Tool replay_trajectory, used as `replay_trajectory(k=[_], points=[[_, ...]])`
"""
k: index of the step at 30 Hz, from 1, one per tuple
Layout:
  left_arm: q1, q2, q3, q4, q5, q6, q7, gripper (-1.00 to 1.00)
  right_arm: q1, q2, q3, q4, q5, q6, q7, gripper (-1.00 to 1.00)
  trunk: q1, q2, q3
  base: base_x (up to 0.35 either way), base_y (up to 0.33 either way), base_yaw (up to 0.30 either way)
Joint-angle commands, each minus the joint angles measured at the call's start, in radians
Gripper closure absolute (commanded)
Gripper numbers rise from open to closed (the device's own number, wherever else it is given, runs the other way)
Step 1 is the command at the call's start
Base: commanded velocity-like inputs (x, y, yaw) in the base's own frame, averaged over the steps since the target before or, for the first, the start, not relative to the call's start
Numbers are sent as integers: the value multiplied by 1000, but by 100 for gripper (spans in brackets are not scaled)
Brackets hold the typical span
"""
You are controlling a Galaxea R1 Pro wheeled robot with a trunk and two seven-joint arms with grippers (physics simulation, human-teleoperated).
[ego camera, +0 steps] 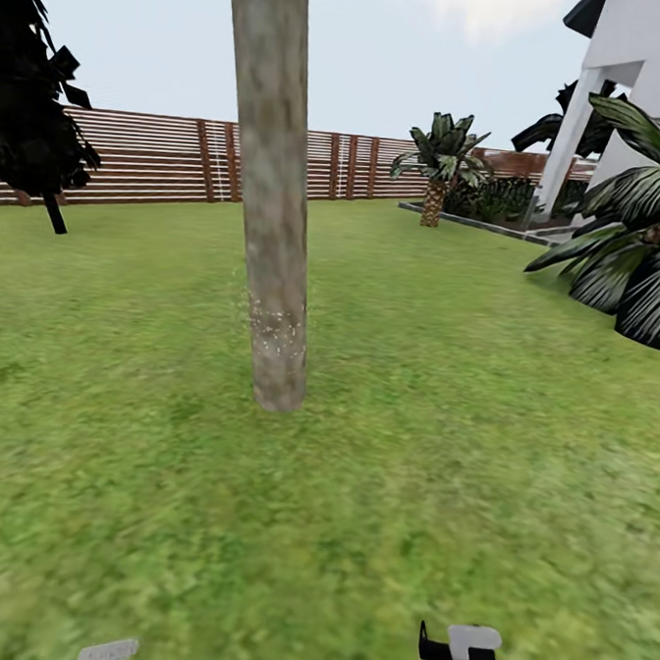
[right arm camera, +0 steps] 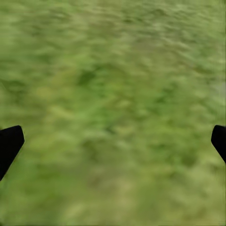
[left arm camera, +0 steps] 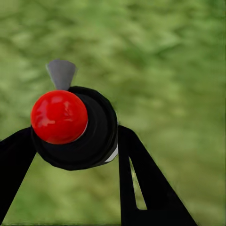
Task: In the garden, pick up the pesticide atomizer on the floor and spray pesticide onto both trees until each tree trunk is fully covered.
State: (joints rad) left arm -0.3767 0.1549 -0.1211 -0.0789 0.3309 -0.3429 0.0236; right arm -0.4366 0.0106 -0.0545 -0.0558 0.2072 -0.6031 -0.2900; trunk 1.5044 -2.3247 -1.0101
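One tree rises ahead in the head view, its thick mottled grey-tan trunk (ego camera: 275, 198) standing left of centre on the grass floor (ego camera: 378, 491). Tiny white specks of pesticide (ego camera: 276, 331) dot the lower part of that trunk. In the left wrist view my left gripper (left arm camera: 75, 132) is shut on the pesticide atomizer (left arm camera: 77, 127), a black body with a red ball top and a grey nozzle. My right gripper (right arm camera: 115, 141) hangs open over bare grass; it also shows at the lower edge of the head view (ego camera: 460, 659).
A brown slatted fence (ego camera: 165, 161) closes the lawn at the back. A dark-leaved thin tree (ego camera: 41, 103) stands at far left, a short palm (ego camera: 438, 170) at the back right, and large palm fronds (ego camera: 641, 253) beside a white building (ego camera: 633, 85) on the right.
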Motion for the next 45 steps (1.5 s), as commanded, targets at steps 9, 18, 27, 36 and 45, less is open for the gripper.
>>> replay_trajectory(k=[9,18,27,36,45], points=[[-1,0,-9,2,12,-2,1,100,1,0,-5,2,11,-1,-6,-100,0,0,-1,0,0,284],[-1,1,-9,2,11,-2,1,100,1,0,-5,2,11,-1,-6,-100,0,0,-1,0,0,284],[-1,2,-9,2,10,-3,1,100,1,0,-5,2,12,-1,-6,-100,0,0,-1,0,0,284],[-1,2,-9,2,10,-3,1,100,1,1,-5,2,12,-1,-6,-100,0,0,-1,0,0,284],[-1,2,-9,2,10,-3,1,100,2,1,-5,2,12,-1,-6,-100,0,0,-3,0,0,284]])
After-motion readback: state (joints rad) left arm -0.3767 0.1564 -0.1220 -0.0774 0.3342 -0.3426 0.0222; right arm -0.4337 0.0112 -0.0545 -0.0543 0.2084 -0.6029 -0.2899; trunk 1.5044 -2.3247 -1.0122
